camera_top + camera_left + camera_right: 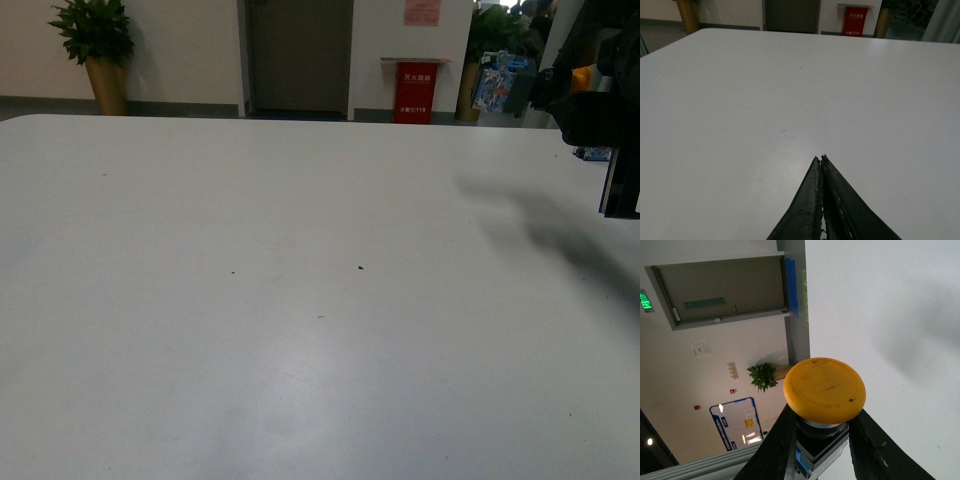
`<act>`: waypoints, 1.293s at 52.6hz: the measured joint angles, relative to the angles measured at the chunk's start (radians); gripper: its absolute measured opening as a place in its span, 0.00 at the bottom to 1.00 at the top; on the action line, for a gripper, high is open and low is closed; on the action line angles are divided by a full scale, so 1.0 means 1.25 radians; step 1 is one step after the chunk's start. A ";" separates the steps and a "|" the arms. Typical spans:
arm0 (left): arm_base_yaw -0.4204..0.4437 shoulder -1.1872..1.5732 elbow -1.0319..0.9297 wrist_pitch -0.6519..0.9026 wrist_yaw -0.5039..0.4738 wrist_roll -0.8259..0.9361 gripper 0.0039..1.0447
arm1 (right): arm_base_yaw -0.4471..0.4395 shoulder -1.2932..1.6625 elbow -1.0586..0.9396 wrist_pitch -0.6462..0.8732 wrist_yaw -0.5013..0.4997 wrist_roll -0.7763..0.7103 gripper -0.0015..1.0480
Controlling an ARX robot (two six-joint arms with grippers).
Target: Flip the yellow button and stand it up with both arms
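Observation:
In the right wrist view the yellow button (824, 389) fills the middle: a flat round yellow-orange cap, a black collar and a blue-and-clear block below. My right gripper (822, 440) is shut on it, black fingers (777, 440) on either side of the block. In the front view the right arm (600, 110) is raised at the far right edge above the white table (300, 300), with a bit of yellow (580, 78) showing. My left gripper (820, 159) is shut and empty, its tips together low over the bare table (790, 90).
A potted plant (98, 50), a grey door (300, 55) and a red box (415, 90) stand beyond the table's far edge. The right arm's shadow (560, 240) lies on the table at the right.

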 joint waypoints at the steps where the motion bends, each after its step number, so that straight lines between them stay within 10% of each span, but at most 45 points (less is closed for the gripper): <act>1: 0.000 -0.006 0.000 -0.005 0.000 0.000 0.03 | 0.000 -0.001 0.000 0.000 0.000 0.000 0.22; 68: 0.000 -0.495 -0.002 -0.462 0.000 0.000 0.03 | -0.021 -0.028 -0.023 -0.005 -0.012 -0.009 0.22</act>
